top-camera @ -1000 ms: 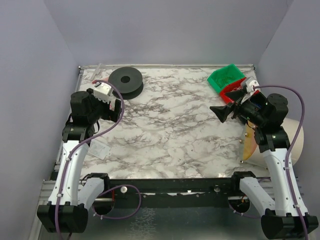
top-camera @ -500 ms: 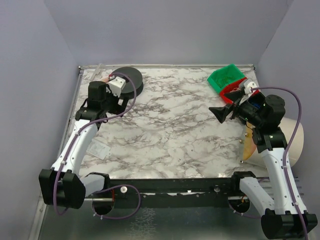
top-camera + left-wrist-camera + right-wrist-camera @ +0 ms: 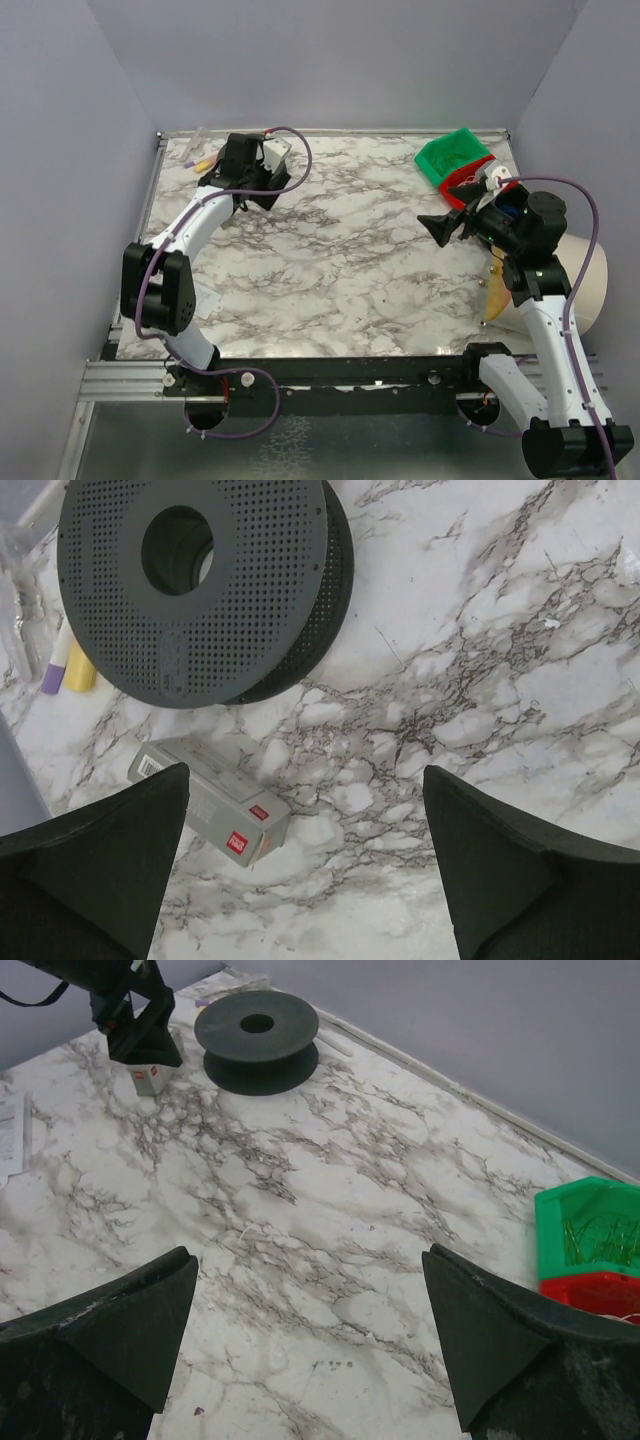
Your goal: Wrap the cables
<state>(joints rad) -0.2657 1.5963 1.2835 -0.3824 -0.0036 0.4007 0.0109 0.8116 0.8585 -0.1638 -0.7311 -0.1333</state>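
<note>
The cables [image 3: 598, 1242] are a small tangle of hair-thin pale strands lying loose inside the green bin [image 3: 547, 1230]; they cross one another in short curls and bends, not wound into any neat coil; one whitish strand [image 3: 618, 1316] trails along the near edge of the red bin [image 3: 580, 1290] just beside it; finer detail is too small to tell.

The left arm [image 3: 190, 228] is extended forward toward the far left corner. Its wrist is pitched down and the left hand [image 3: 305, 780] points downward, fingers spread wide, holding nothing. The right arm [image 3: 548, 320] stands raised at the right side with the elbow bent. The right hand [image 3: 441, 227] points left, fingers spread wide and empty.
</note>
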